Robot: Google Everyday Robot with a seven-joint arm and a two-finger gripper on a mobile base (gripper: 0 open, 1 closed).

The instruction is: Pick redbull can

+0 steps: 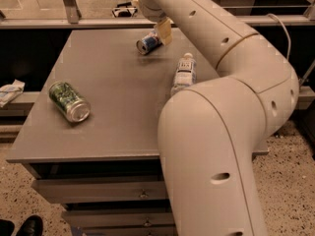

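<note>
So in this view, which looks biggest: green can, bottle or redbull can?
1. The green can and the bottle: about alike; the can lies nearer, the arm hides part of the bottle.
2. The redbull can, smallest, farthest back, the pincer at its far end.

Dim warm light, soft shadow beneath jaws at redbull can [148, 43].

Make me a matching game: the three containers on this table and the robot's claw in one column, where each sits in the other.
1. redbull can
2. green can
3. plastic bottle
4. gripper

A. lying near the table's left edge
B. close beside the slim can, on its right
C. blue and silver, lying at the far end
D. white-labelled, lying right of the middle

Pairs: 1-C, 2-A, 3-D, 4-B
</note>
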